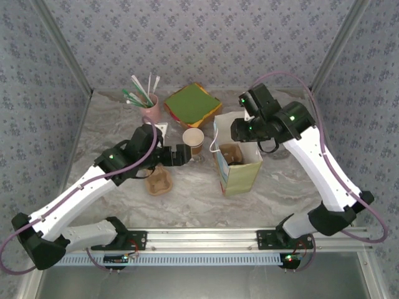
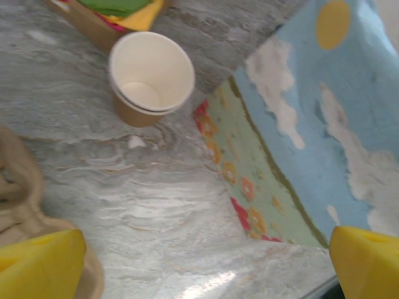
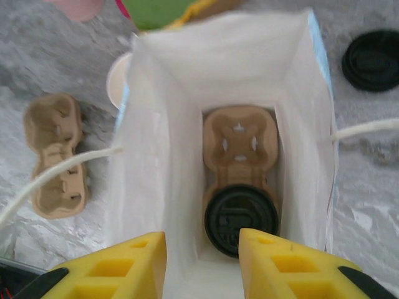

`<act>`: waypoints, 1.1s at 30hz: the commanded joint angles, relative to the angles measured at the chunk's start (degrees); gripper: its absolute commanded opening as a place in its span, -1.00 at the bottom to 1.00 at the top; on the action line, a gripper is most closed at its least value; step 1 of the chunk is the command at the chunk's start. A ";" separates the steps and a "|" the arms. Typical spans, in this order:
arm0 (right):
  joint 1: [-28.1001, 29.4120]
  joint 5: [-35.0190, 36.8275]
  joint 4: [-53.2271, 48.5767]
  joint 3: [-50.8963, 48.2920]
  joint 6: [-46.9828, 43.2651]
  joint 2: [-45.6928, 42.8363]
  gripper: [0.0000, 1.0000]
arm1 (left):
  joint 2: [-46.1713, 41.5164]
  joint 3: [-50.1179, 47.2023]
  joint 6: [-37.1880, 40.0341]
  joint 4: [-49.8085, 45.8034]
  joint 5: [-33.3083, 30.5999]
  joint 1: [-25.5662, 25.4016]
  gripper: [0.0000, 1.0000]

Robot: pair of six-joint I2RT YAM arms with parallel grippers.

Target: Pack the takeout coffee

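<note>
The right jaws hang over the open mouth of the paper bag (image 3: pixel 156 124). They are released, and nothing sits between their yellow fingers (image 3: pixel 124 268). Straight below them, at the bottom of the bag, the takeout coffee (image 3: pixel 241 218) stands upright with its black lid on. It sits in the pocket of a cardboard cup carrier (image 3: pixel 240 140) nearer these jaws, and the carrier's other pocket lies beyond it. Outside the bag, to the left of these jaws, a second carrier (image 3: pixel 56 156) lies on the desk (image 3: pixel 368 205). Off to their right, farther out, rests a loose black lid (image 3: pixel 374 60).

The left jaws are spread wide and grip nothing, high over the desk. Ahead of them and a little left stands a lidless cup (image 2: pixel 149 78), brown outside and white inside. Ahead to their right rises the bag's printed side, with clouds and flowers. The second carrier's edge lies just beside their left finger (image 2: pixel 40 265).
</note>
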 commanded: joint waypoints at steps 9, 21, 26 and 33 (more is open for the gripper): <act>-0.86 -2.17 14.59 -1.34 -4.00 -4.86 0.36 | 8.00 12.29 6.43 -5.19 -1.14 10.85 0.95; -7.54 -10.67 20.87 -1.08 -6.96 -5.64 0.99 | 25.74 31.75 11.03 -10.22 -8.43 21.34 0.46; -7.73 -13.22 21.53 0.56 -7.66 -3.60 1.00 | 31.54 37.94 12.99 -11.46 -12.01 24.86 0.31; -7.73 -13.43 21.34 2.69 -7.40 0.24 0.99 | 39.21 43.35 14.73 -10.74 -10.52 29.17 0.18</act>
